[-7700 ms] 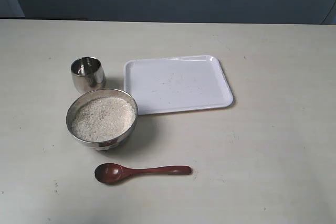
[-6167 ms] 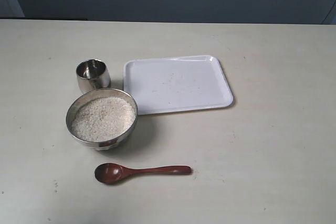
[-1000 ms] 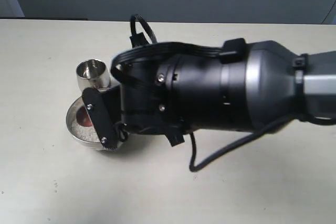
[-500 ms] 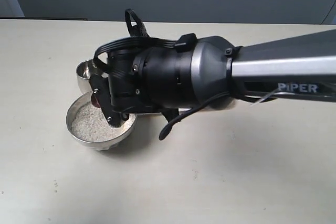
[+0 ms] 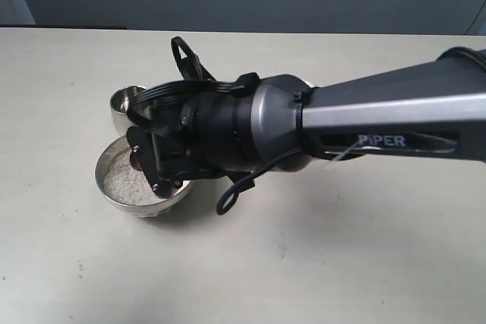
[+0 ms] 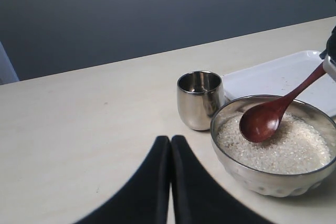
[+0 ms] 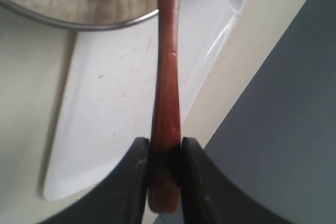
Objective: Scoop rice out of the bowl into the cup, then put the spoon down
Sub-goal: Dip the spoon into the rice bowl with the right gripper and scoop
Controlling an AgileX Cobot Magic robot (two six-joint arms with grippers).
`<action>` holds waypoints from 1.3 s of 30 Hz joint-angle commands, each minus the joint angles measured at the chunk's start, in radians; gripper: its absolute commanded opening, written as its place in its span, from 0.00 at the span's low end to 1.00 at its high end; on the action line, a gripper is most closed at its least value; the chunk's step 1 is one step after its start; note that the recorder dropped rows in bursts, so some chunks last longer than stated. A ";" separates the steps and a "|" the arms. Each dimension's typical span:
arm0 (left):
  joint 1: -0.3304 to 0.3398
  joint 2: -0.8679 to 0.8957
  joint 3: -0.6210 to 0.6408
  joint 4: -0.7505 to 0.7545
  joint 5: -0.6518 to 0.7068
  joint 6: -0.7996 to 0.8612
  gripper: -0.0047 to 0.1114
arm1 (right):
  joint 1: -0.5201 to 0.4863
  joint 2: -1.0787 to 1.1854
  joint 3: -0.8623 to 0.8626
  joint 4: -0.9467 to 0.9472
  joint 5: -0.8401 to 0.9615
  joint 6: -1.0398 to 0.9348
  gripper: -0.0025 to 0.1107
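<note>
The steel bowl point(image 6: 252, 174) holds white rice point(image 6: 278, 148). The small steel cup point(image 6: 198, 99) stands right beside it and looks empty. My right gripper point(image 7: 166, 142) is shut on the end of the reddish-brown spoon point(image 7: 167, 93). The spoon's oval head point(image 6: 262, 121) rests tilted on the rice near the middle of the bowl. In the exterior view the right arm covers much of the bowl point(image 5: 106, 187) and part of the cup point(image 5: 121, 104). My left gripper point(image 6: 170, 139) is shut on nothing, well above the table short of the cup and bowl.
A flat white tray point(image 6: 273, 74) lies just behind the bowl, next to the cup, with a few specks on it. The thick black right arm point(image 5: 342, 123) reaches in from the right, hiding the tray in the exterior view.
The right arm has sunk lower over the bowl, bringing the spoon's head onto the rice. Several seconds earlier the spoon lay on the table in front of the bowl.
</note>
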 commanded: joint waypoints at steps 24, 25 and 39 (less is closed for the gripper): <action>-0.005 -0.004 -0.002 0.002 -0.015 -0.005 0.04 | -0.005 0.049 -0.006 0.136 -0.020 -0.004 0.01; -0.005 -0.004 -0.002 0.002 -0.015 -0.005 0.04 | -0.005 0.049 -0.006 0.143 -0.017 -0.004 0.01; -0.005 -0.004 -0.002 0.002 -0.015 -0.005 0.04 | -0.005 0.047 -0.079 0.210 0.029 -0.002 0.01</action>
